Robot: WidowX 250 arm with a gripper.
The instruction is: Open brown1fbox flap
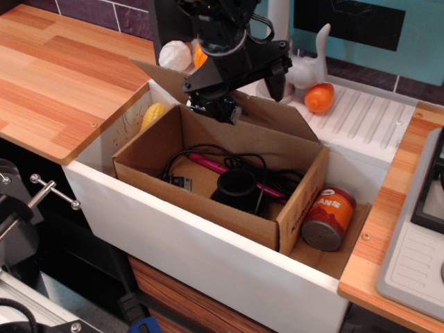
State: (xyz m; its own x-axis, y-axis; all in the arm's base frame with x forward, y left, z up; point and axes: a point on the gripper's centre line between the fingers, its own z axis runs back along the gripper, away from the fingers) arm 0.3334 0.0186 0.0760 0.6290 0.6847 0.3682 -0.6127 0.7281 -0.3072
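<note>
Sitting in a white sink basin set between two wooden counters, the brown1fbox takes up most of the left and middle of it. An orange can is squeezed just beside the box's right end, so not much spare room on that side. Inside the box you can see a black cable, a pink stick-like thing and a black round cup shape. A yellow corn-looking piece is wedged between box and basin wall at the back left. The flap is swung up and back over the far rim. The gripper hovers at the flap's top edge, fingers spread apart; can't tell if they touch it. Behind are the faucet and an orange fruit.
</note>
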